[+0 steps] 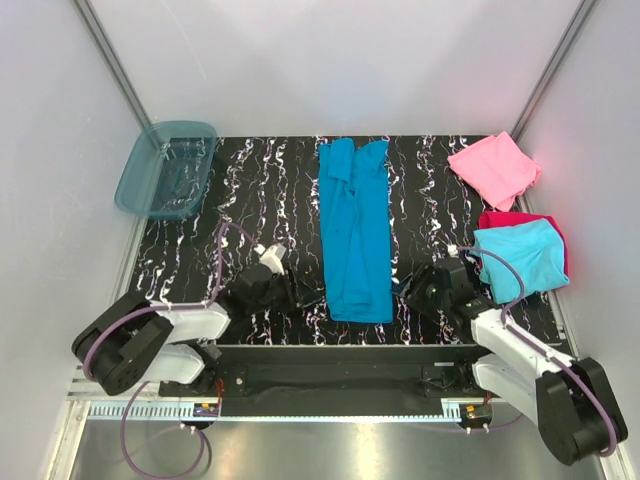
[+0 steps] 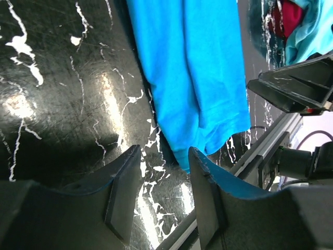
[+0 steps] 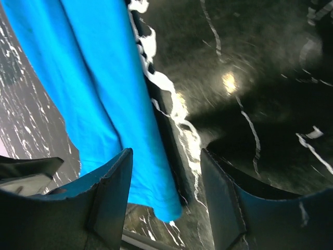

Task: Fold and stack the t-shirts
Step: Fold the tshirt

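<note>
Black marbled table (image 1: 250,190), long teal t-shirt (image 1: 355,240); pink t-shirt (image 1: 493,167), seemingly folded, only overhead.

The left arm (image 1: 160,335) is folded low, its forearm stretched to the right, and the left gripper (image 1: 295,292) points inward toward the right gripper (image 1: 412,288). The right arm (image 1: 520,350) mirrors it, elbow drawn back and forearm stretched to the left. Both wrists sit low and tilted downward. On each gripper the 2 fingers (image 2: 122,192) stand parted with a clear gap between them, and neither pair clamps anything.
</note>
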You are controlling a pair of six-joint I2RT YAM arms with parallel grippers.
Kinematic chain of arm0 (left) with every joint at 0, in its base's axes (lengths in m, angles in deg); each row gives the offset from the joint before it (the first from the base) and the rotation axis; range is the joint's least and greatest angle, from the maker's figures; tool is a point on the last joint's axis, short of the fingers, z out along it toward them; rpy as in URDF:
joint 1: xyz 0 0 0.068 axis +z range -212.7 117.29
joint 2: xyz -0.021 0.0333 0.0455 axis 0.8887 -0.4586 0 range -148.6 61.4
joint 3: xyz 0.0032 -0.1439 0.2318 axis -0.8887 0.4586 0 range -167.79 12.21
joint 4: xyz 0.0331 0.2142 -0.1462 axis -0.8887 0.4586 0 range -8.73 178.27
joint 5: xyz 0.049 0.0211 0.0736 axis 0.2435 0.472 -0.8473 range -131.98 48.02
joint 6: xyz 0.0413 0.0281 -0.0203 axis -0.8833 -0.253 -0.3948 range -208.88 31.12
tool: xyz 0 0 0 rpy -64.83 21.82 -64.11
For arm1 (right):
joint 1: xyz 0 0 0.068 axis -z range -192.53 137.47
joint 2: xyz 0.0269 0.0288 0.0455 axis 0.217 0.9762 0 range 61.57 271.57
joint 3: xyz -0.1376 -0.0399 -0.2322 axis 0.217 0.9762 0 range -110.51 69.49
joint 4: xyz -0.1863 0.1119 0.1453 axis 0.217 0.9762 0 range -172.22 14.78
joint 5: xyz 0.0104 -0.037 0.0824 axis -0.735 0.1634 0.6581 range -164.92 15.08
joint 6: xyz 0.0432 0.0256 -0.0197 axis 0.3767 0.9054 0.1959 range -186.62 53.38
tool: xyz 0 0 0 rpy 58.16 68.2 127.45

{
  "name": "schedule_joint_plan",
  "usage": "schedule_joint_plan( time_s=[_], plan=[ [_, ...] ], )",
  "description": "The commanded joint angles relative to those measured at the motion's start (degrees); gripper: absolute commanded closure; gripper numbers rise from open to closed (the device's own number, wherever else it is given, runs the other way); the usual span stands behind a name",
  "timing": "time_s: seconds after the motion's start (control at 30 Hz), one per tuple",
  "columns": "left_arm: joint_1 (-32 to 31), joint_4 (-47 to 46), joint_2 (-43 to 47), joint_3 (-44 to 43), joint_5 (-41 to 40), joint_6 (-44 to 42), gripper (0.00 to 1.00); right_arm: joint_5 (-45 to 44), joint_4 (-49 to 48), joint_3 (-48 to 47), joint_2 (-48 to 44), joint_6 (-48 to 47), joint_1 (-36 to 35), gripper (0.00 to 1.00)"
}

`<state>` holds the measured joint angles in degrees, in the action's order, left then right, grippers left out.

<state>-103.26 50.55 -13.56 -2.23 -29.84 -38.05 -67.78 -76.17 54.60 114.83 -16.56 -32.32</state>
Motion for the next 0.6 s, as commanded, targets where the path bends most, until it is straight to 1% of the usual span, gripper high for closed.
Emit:
schedule_joint_plan(
  time_s=[0.0, 0.07, 0.1, 0.13, 0.17, 0.23, 0.27, 0.37, 0.4, 0.57],
  plan=[
    [-0.8, -0.4, -0.5, 0.8, -3.2, -1.3, 0.53, -0.3, -4.4, -0.2, 3.6, 1.4, -1.3, 0.38],
    [-1.2, -3.5, -3.1, 0.6, -2.9, -0.5, 0.53, 0.6, -5.4, -0.5, 6.6, 1.4, -1.7, 0.38],
    [-1.5, -4.7, -4.6, -0.1, -2.2, -0.2, 0.53, 1.0, -9.6, -0.4, 9.9, 1.5, -1.8, 0.38],
    [-1.8, -5.9, -8.1, -0.4, -1.8, 0.2, 0.53, 1.9, -10.9, -0.4, 11.6, 2.0, -2.1, 0.38],
    [-2.2, -8.8, -9.7, -0.8, -1.5, 1.2, 0.53, 2.1, -11.9, -0.6, 12.9, 2.1, -2.4, 0.38],
    [-3.4, -11.6, -13.1, -1.5, -0.5, 2.4, 0.53, 2.5, -13.9, -0.6, 16.2, 3.1, -3.2, 0.38],
    [-3.8, -14.3, -16.0, -1.5, -0.4, 3.5, 0.54, 2.4, -14.4, -0.4, 16.7, 3.4, -4.3, 0.38],
    [-6.5, -17.6, -20.1, -1.7, -0.6, 4.9, 0.54, 1.7, -14.6, 0.6, 16.9, 4.3, -5.9, 0.38],
    [-7.9, -18.1, -20.9, -1.8, -0.9, 5.7, 0.54, 1.4, -13.9, 1.2, 16.4, 4.6, -6.7, 0.38],
    [-11.5, -21.3, -24.0, -1.7, -2.1, 7.9, 0.54, 0.1, -10.8, 2.5, 13.0, 5.3, -7.8, 0.38]
  ],
)
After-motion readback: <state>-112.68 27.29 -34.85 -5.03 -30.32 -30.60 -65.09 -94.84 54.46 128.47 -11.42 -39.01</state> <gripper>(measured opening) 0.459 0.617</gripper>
